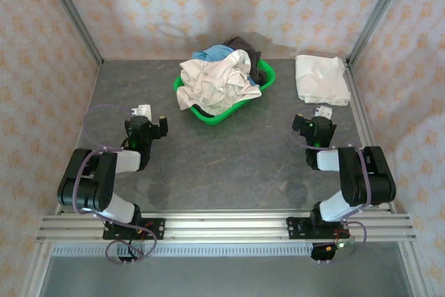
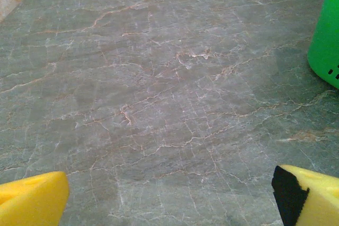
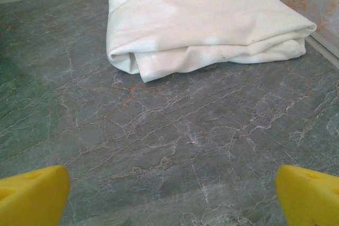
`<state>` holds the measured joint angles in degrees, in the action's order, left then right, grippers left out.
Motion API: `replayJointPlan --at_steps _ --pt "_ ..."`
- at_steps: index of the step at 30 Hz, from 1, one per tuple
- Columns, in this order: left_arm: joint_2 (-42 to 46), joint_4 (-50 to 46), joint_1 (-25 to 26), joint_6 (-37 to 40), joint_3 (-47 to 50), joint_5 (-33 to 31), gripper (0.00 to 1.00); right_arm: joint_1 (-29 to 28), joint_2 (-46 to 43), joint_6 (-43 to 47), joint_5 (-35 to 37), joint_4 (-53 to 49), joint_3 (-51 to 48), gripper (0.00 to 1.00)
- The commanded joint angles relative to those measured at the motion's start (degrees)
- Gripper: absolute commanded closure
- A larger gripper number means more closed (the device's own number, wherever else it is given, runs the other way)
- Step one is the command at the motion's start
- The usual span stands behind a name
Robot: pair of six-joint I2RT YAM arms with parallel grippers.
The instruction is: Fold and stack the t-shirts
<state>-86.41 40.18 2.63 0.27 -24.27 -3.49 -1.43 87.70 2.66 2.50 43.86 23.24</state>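
The left tool [image 2: 169, 199] gapes empty near the green basket [image 2: 326, 41], the right tool [image 3: 172, 197] before a folded t-shirt [image 3: 201, 19].

We look down on a grey marble-patterned table [image 1: 229, 165] walled by cream patterned panels. Toward its far middle sits a green plastic laundry basket [image 1: 236, 109], heaped with a crumpled cream cotton t-shirt [image 1: 215, 81]. Behind that heap, a light blue garment [image 1: 213, 53] and a dark grey-black garment [image 1: 256, 60] poke out. A folded cream t-shirt [image 1: 321, 79] lies flat at the far right, well apart from the basket. The black left arm [image 1: 104, 175] and black right arm [image 1: 351, 172] bend over bare table, one on each side.
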Motion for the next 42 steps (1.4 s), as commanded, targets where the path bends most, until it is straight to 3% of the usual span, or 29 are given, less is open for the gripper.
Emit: replayJointPlan --at_steps 1,39,40,42 --pt "0.6 1.8 -0.2 0.5 -0.4 -1.4 0.0 0.1 -0.3 0.0 -0.4 1.6 0.5 0.01" --pt "0.6 2.0 -0.2 0.6 -0.4 -1.4 0.0 0.0 -0.4 0.0 -0.2 1.8 0.5 0.01" --pt "1.4 0.8 0.1 0.3 -1.0 -3.0 0.0 0.0 -0.9 0.0 0.1 0.6 1.1 0.01" --pt "7.2 -13.9 2.8 -1.1 -6.3 -12.4 0.0 -0.9 -4.9 0.2 2.3 -10.9 5.6 0.01"
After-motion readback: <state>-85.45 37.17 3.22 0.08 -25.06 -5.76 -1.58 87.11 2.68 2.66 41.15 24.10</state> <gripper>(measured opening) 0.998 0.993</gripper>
